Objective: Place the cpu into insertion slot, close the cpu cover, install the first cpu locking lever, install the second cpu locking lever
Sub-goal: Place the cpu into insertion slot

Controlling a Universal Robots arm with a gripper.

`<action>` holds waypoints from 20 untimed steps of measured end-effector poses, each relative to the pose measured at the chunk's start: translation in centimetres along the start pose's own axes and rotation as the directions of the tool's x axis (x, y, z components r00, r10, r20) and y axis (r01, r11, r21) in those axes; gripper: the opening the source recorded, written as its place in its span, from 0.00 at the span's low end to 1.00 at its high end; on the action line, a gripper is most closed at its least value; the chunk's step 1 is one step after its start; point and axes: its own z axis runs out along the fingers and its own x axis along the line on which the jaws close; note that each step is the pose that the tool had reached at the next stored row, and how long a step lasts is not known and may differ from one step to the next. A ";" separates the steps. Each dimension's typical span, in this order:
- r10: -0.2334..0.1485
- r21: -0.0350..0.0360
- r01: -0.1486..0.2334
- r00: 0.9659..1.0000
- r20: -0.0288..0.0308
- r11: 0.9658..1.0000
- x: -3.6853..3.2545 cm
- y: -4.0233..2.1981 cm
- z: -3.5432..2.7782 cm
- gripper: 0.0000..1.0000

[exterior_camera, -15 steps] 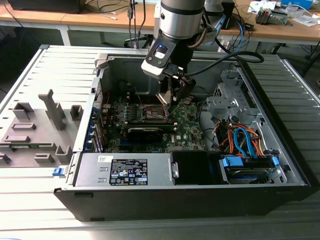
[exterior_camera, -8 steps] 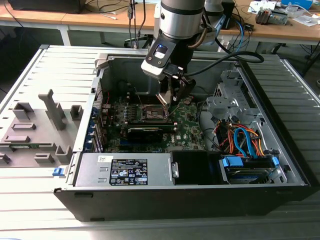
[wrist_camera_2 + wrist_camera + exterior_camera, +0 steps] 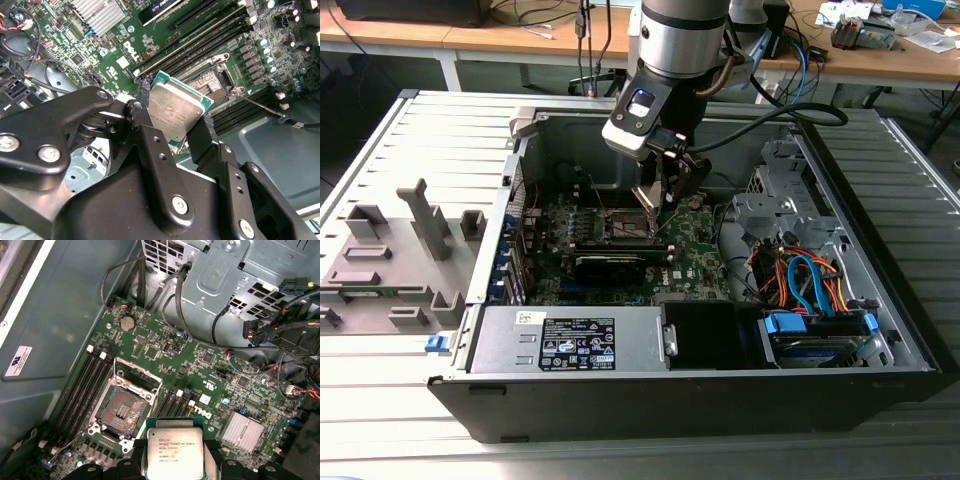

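- Gripper [image 3: 172, 125] first: it's clamped down on the cpu [image 3: 175, 110], one black finger [image 3: 150, 145] on each of two opposite edges, so it's only as far apart as the chip is wide.
- Far on the exterior view's left, outside the case [image 3: 480, 300], sits a grey plastic tray [image 3: 400, 250] with upright blocks and pegs on it.
- Next over, along the case's near wall, is the power supply [image 3: 570, 340], lying flat with its label up.
- Middle of the case is the green motherboard [image 3: 695, 255], with the arm hanging right above it.
- On the board, the insertion slot [image 3: 121, 409] is open with its brownish contact field showing. The cpu is up off the board just beside it, not seated.
- Long black memory slots [image 3: 87, 385] run along both sides of the slot, and a small silver heatsink [image 3: 242, 432] sits further along.
- Over on the exterior view's right are a metal drive cage [image 3: 775, 200] and a tangle of orange and blue cables [image 3: 810, 280].
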 end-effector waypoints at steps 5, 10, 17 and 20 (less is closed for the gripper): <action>0.004 0.000 -0.004 1.000 0.000 1.000 0.00 0.00 0.00 0.55; 0.007 0.000 -0.007 1.000 0.000 1.000 0.00 0.00 0.00 0.55; 0.014 0.000 -0.014 1.000 0.000 1.000 0.00 0.00 0.00 0.55; 0.015 0.000 -0.015 1.000 0.000 1.000 0.00 0.00 0.00 0.55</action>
